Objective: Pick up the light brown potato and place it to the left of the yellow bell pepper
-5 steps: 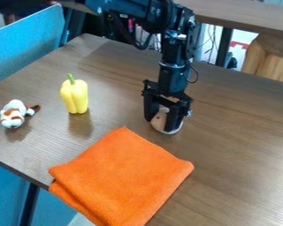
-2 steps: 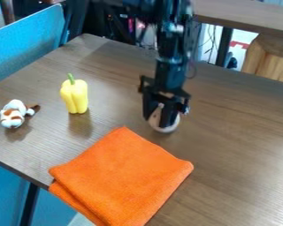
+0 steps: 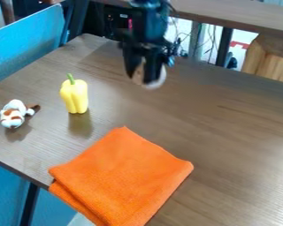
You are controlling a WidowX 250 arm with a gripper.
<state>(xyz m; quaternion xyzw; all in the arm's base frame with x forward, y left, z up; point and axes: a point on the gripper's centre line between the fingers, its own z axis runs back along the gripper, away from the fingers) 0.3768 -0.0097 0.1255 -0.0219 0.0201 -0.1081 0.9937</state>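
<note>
Above the back part of the table hangs the black gripper (image 3: 141,80), shut on a pale round object (image 3: 158,80) with a whitish edge. The fingers cover much of the object, so what it is cannot be told. To the left and lower in the view, a yellow bell pepper (image 3: 74,96) with a green stem stands upright. A small white and brown plush toy (image 3: 13,114) lies at the far left. The folded orange cloth (image 3: 121,176) is spread near the front edge, well apart from the gripper.
The brown wooden table (image 3: 238,145) has its front left edge beside the cloth and the toy. A blue panel (image 3: 25,44) stands along the upper left. Behind the table are another wooden surface (image 3: 238,17) and some cables.
The gripper has lifted the pale object up off the table and moved toward the back and slightly left. Pepper, toy and cloth have stayed in place.
</note>
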